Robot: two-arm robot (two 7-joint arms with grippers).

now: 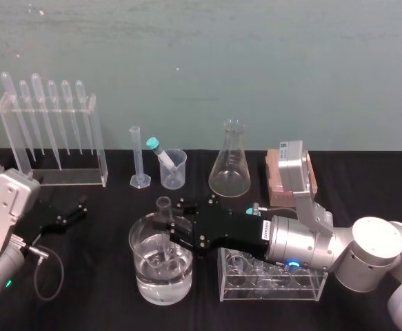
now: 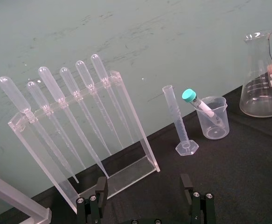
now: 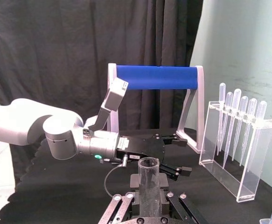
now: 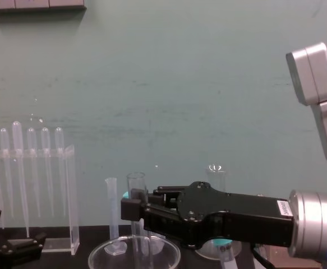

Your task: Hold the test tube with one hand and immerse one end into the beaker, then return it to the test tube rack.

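The black-fingered right pincer (image 1: 166,224) is closed narrow on the long, slim, clear glass test tube (image 1: 163,207). It grips the tube just under its open top and holds it upright. The tube's lower part passes below the rim of the wide clear glass beaker (image 1: 140,276), which holds clear water and stands near the middle of the black worktop (image 1: 97,303). I cannot tell whether the round end reaches the water. The clear acrylic test tube rack (image 1: 311,293) stands just right of the beaker, under the right arm. The left pincer (image 1: 73,212) rests low at the near left, well apart from the beaker, its 2 fingers (image 2: 101,189) spread wide with nothing between them. At the far left stands a clear acrylic stand of 6 plastic pipettes (image 1: 49,138).
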